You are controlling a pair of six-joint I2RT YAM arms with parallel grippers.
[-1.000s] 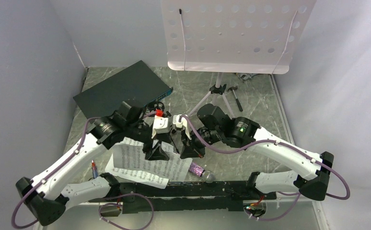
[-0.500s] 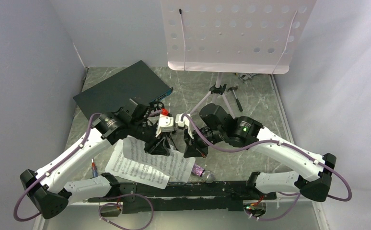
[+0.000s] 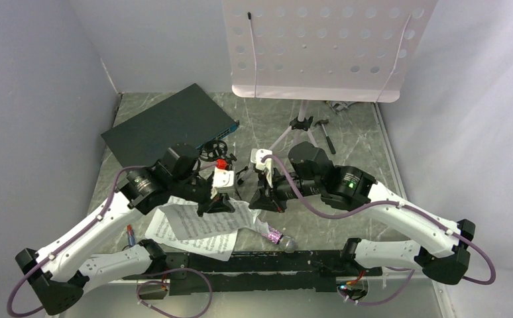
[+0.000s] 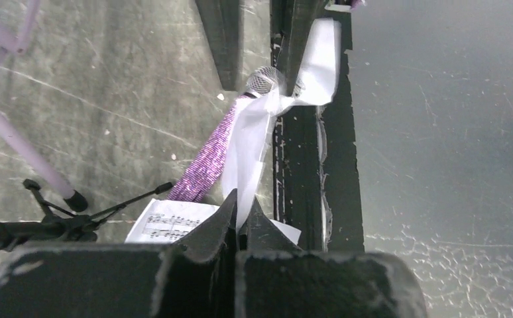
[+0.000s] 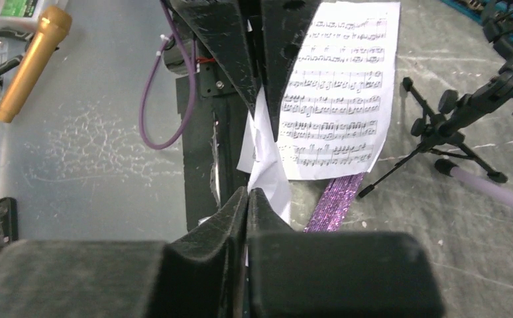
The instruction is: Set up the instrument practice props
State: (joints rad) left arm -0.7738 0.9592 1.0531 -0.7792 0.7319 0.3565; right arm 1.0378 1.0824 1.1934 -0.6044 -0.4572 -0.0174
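One white sheet-music page (image 3: 246, 215) hangs crumpled between my two grippers. My left gripper (image 3: 219, 207) is shut on one edge of it (image 4: 247, 146), and my right gripper (image 3: 266, 204) is opening at the other edge (image 5: 267, 169). A second page (image 3: 187, 232) lies flat on the table below them. The purple glitter microphone (image 3: 275, 236) lies beside that page, under the held sheet (image 4: 204, 169). The small black mic stand (image 3: 213, 149) stands behind my left gripper. At the back, the lilac music stand (image 3: 320, 46) is upright on its tripod.
A dark flat box with a teal edge (image 3: 168, 122) lies at the back left. Hand tools (image 3: 327, 136) lie by the tripod legs. A red-tipped tool (image 3: 129, 232) sits near the left arm. A black rail (image 3: 274, 262) runs along the near edge. White walls close both sides.
My left gripper has shut on the page that the right gripper held. The page now hangs crumpled between them, and the right arm has drawn slightly to the right.
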